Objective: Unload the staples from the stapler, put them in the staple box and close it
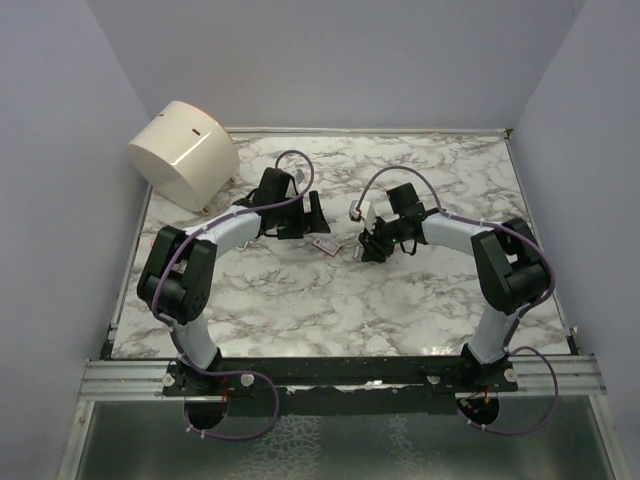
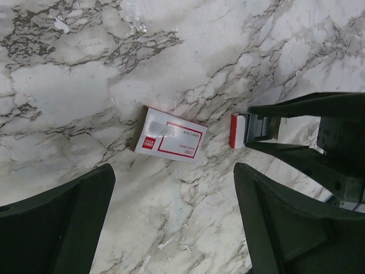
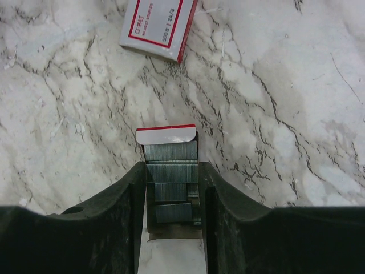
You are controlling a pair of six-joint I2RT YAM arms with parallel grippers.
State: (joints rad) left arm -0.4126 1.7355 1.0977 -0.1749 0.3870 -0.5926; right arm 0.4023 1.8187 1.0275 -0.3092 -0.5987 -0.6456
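Note:
My right gripper [image 3: 171, 171] is shut on a small open cardboard tray with a white, red-edged flap [image 3: 166, 135]. Several grey ribbed strips of staples [image 3: 170, 171] lie in the tray between the fingers. It rests low on the marble table [image 3: 296, 114]. In the left wrist view the tray's red end [image 2: 239, 130] shows between the right gripper's fingers. My left gripper [image 2: 174, 191] is open and empty, hovering over the table just behind and left of the flat pink-and-white staple box sleeve [image 2: 170, 142]. In the top view the grippers [image 1: 300, 215] [image 1: 372, 245] face each other across the sleeve [image 1: 323, 245]. No stapler shows in any view.
A big cream drum [image 1: 185, 153] lies at the back left corner. A small white piece [image 1: 360, 210] sits beside the right wrist. The sleeve [image 3: 158, 28] also lies ahead of the right gripper. Lilac walls enclose the table on three sides.

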